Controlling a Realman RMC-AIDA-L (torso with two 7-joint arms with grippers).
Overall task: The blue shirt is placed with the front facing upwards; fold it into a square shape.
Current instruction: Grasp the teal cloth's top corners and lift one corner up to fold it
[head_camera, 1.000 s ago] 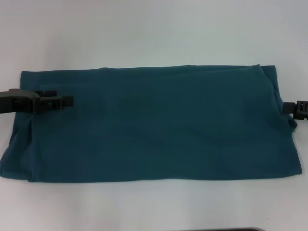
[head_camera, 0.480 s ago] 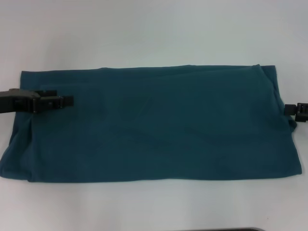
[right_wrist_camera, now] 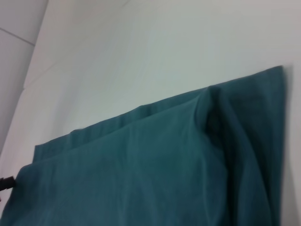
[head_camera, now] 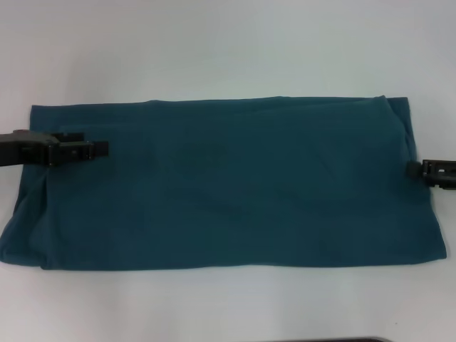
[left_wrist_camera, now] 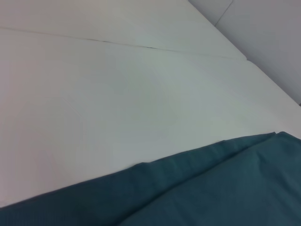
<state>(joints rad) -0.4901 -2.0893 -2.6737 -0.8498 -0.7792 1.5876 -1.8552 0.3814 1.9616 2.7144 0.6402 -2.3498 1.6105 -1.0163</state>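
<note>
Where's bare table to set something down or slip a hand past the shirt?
Bare table runs wide beyond the shirt's far edge; a narrower strip lies along its near edge. Crowded at both ends: the left gripper sits over the left end, the right gripper at the right edge.

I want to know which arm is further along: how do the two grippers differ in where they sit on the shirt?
The left gripper reaches over the blue shirt, well inside its edge; the right gripper only meets the opposite edge. The left sits nearer the far edge than the right. Both are dark, low over the cloth and point inward.
</note>
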